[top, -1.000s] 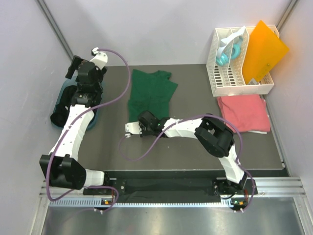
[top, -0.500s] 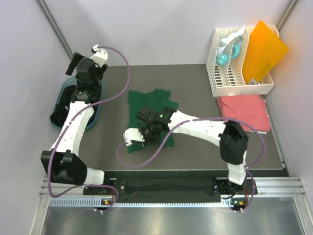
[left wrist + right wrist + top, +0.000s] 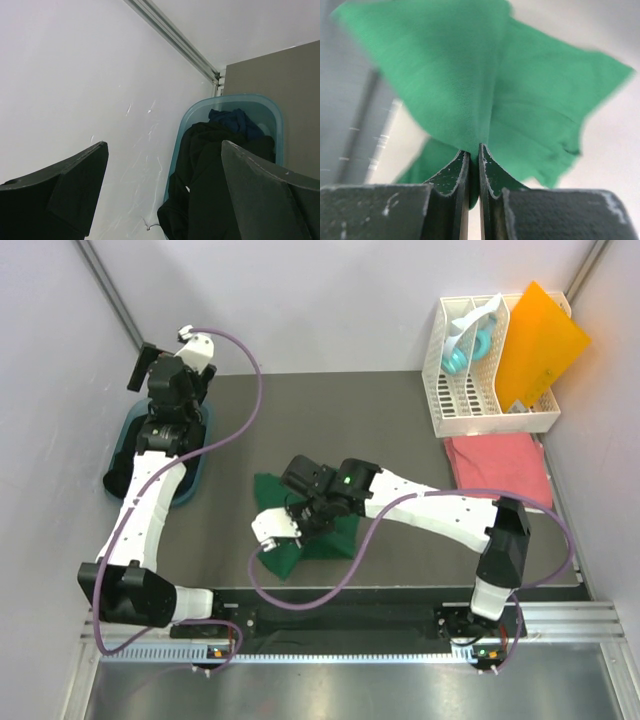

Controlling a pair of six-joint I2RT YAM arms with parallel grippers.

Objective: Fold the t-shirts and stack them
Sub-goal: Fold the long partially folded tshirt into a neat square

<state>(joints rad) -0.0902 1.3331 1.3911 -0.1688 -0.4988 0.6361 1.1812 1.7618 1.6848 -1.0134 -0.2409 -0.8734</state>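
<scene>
Green t-shirt (image 3: 460, 85) within near-closed right hand (image 3: 474, 153)

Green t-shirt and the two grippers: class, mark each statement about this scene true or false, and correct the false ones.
1. The right gripper is shut on the green t-shirt. True.
2. The left gripper holds a dark shirt. False: its jaws stand wide open with nothing between them.
3. The pink t-shirt lies on the table on the near side of the white rack. True.
4. The green t-shirt lies flat and spread out. False: it is bunched up, pinched by the right gripper.
5. The blue tub is empty. False: dark clothes lie in it.
</scene>
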